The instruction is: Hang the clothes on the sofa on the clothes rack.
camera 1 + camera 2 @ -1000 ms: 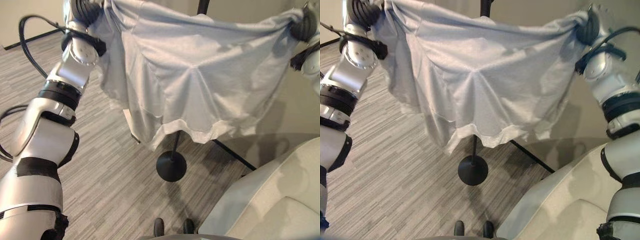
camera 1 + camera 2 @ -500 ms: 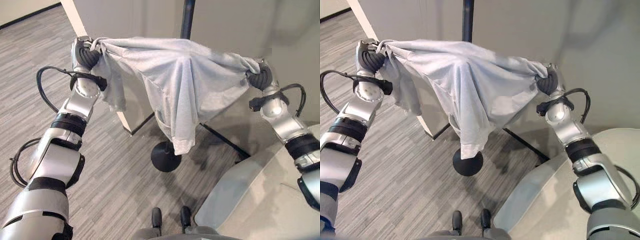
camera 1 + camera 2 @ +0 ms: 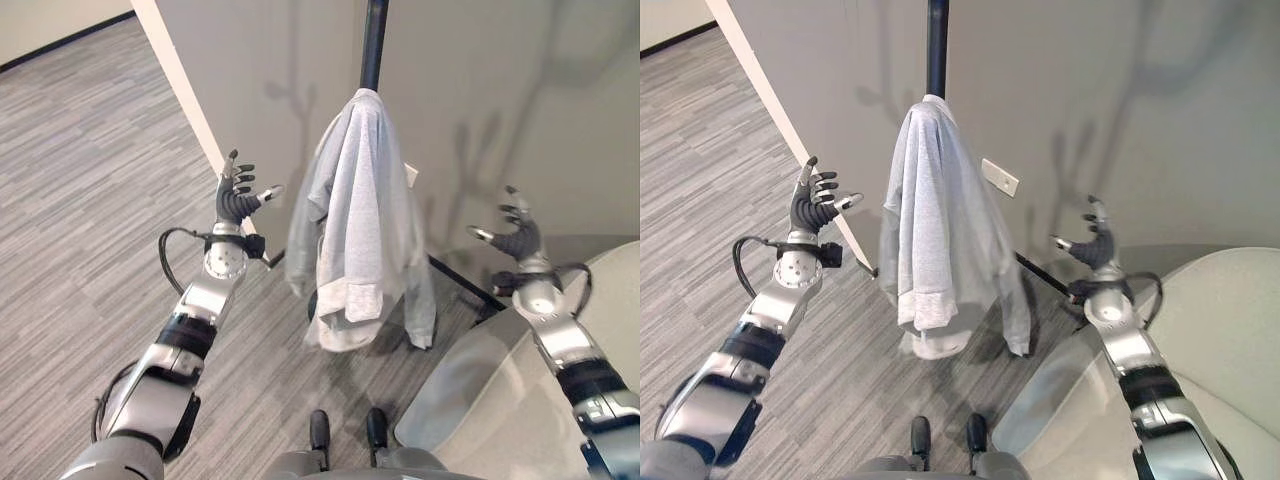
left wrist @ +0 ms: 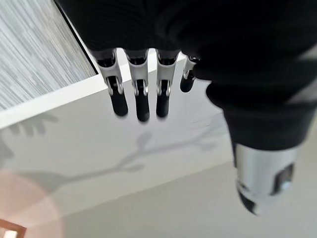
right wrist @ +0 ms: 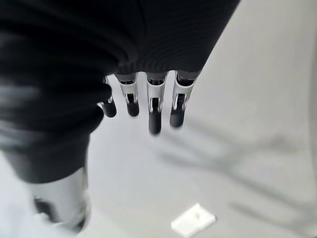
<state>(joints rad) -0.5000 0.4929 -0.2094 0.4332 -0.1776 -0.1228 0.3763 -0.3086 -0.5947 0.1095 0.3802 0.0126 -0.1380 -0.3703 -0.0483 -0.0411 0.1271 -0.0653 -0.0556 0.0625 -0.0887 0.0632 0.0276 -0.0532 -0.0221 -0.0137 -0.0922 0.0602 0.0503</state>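
Shirt (image 3: 356,215) drapes lengthwise down rack pole (image 3: 373,45) — vertical.

Two silver-grey jointed metal arms, the left arm (image 3: 185,330) and the right arm (image 3: 572,350), banded with black rings at the joints. Left hand (image 3: 237,197) and right hand (image 3: 518,237) each under a dark ribbed cover across back and wrist. Slim silver fingers (image 4: 140,94) ending in dark rounded tips; thicker silver thumb (image 4: 262,173). Thin black cable (image 3: 163,260) looped beside the left wrist.
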